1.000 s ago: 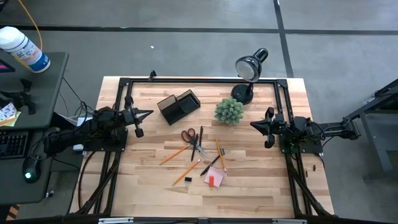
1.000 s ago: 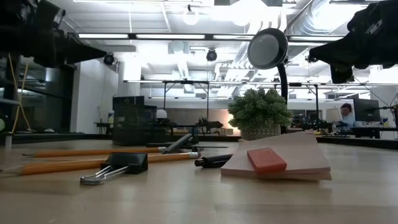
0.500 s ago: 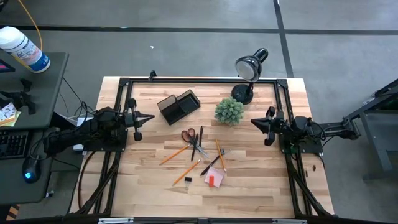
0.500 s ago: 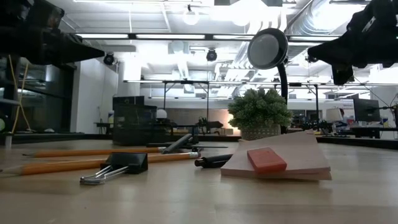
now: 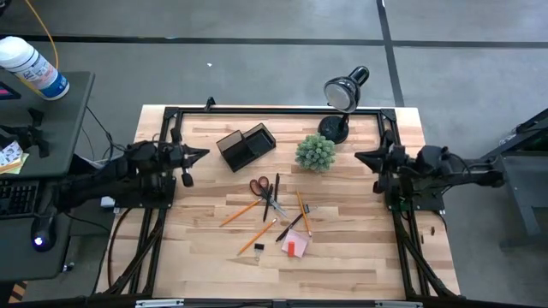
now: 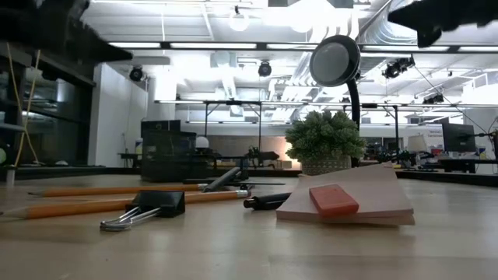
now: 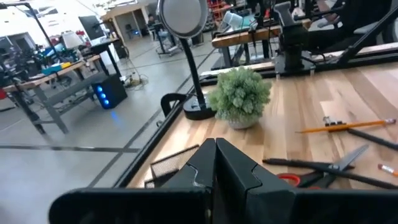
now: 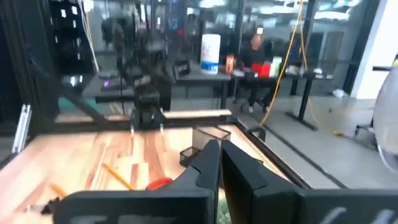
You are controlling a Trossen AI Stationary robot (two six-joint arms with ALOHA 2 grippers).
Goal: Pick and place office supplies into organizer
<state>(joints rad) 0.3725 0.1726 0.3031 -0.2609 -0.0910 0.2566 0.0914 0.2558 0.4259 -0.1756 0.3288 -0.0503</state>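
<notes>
The office supplies lie loose mid-table: orange-handled scissors (image 5: 265,188), orange pencils (image 5: 241,212), black pens (image 5: 292,226), a binder clip (image 5: 258,247) and a pink sticky-note pad (image 5: 295,246). The dark organizer (image 5: 246,145) stands on the table behind them. My left gripper (image 5: 202,154) is shut and empty, in the air left of the organizer. My right gripper (image 5: 360,157) is shut and empty, in the air right of the plant. The left wrist view shows the scissors (image 7: 323,167). The low view shows the pad (image 6: 350,201) and the clip (image 6: 152,207) up close.
A green spiky plant (image 5: 315,152) stands right of the organizer, and a black desk lamp (image 5: 342,96) stands at the far edge behind it. A black frame rail (image 5: 274,111) runs along the table's far and side edges. Bare wood lies near the front edge.
Both arms have risen. My left gripper has gone a little upward. My right gripper has gone farther upward. Both stay shut and empty. The supplies have not moved.
</notes>
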